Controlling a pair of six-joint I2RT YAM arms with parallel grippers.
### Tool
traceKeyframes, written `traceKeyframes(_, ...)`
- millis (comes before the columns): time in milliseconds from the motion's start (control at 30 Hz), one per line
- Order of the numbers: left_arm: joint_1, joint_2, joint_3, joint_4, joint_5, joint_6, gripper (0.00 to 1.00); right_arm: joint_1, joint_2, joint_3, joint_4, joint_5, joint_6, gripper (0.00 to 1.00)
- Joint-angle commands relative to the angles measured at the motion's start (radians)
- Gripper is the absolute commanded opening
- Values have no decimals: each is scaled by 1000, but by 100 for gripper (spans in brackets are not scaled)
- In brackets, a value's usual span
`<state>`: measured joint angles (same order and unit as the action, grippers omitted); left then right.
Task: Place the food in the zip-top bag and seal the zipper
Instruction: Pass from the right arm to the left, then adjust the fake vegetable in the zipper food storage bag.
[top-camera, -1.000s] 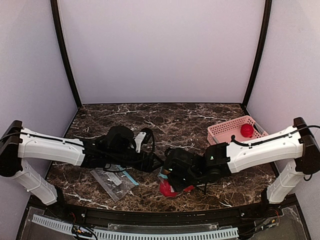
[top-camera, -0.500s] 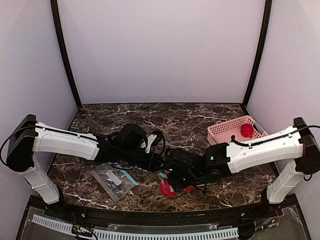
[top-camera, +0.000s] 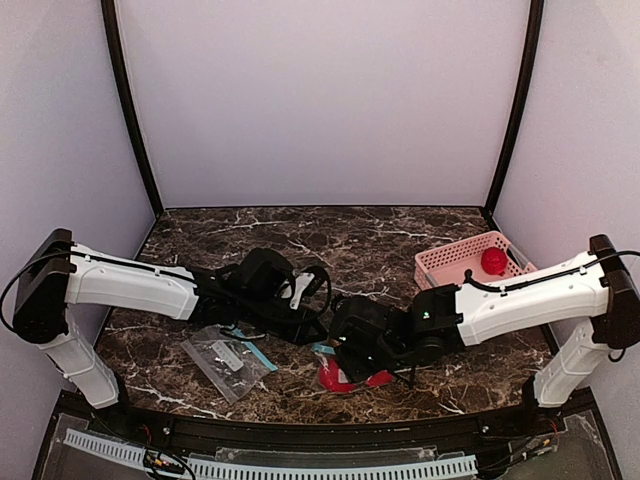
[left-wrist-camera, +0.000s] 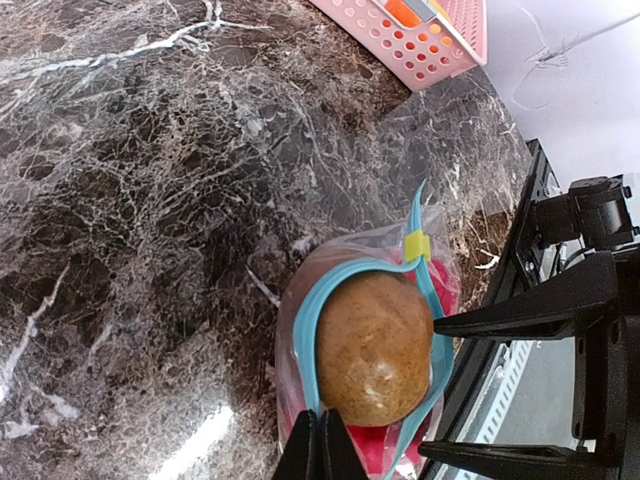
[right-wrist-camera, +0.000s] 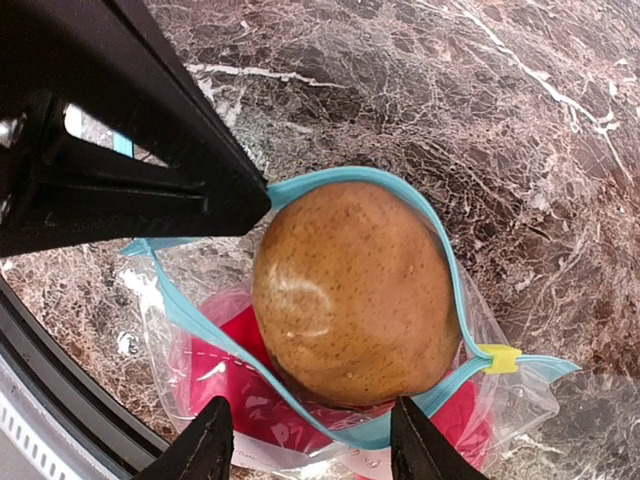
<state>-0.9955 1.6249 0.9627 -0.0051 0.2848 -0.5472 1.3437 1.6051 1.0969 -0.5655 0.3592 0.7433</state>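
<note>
Marble table (top-camera: 400, 235): brown food (right-wrist-camera: 355, 290) in zip-top bag (right-wrist-camera: 505, 405), red fruit (top-camera: 492, 261) in basket (top-camera: 445, 262).

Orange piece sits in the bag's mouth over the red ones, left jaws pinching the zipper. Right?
No. The piece in the mouth of the bag is brown, not orange; the right wrist view shows it. It does sit over the red ones, left jaws pinching the zipper.

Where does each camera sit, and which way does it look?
Top external: above and behind, facing down onto the table; left arm and right arm show.
Left wrist: on that arm, facing down past the left gripper, shut on the zip-top bag.
Right wrist: likewise, facing down past the open right gripper.
Shared: both wrist views show the brown food in the bag.
</note>
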Motion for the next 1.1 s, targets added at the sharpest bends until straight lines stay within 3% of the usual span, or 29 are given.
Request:
traceKeyframes(0,-1,-39,-21,43,47,10,1,12,-76,5,-39,7,34,55)
traceKeyframes(167,-7,-109,-82,203,108,6,1,11,-175,39,-85,20,63,63)
traceKeyframes(333,-24,-121,-101,268,139,-2,1,6,-208,84,-137,25,86,63)
traceKeyframes(633,-45,-113,-122,295,69,-77,1,20,-117,154,-235,71,223,52)
traceKeyframes(1067,-69,-134,-180,357,39,-135,1,28,27,221,-243,91,237,55)
